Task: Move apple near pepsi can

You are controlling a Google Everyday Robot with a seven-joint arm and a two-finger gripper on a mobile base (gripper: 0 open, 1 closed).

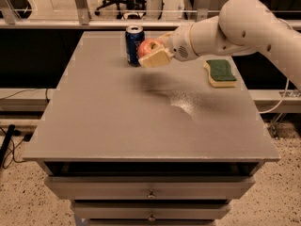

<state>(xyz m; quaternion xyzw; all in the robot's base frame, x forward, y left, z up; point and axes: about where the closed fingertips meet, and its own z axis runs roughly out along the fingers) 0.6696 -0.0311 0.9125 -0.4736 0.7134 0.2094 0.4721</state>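
With gripper (pixel 151 55) clenched around apple (pixel 147 46), held just right of pepsi can (pixel 134 45) at the far side of table (pixel 117 126), lower straight down, avoid nudging the can leftward, and release only after settling it steadily on the surface.

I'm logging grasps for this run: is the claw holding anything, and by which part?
The claw holds the apple by its lower half, the red top showing above the fingers, right beside the pepsi can.
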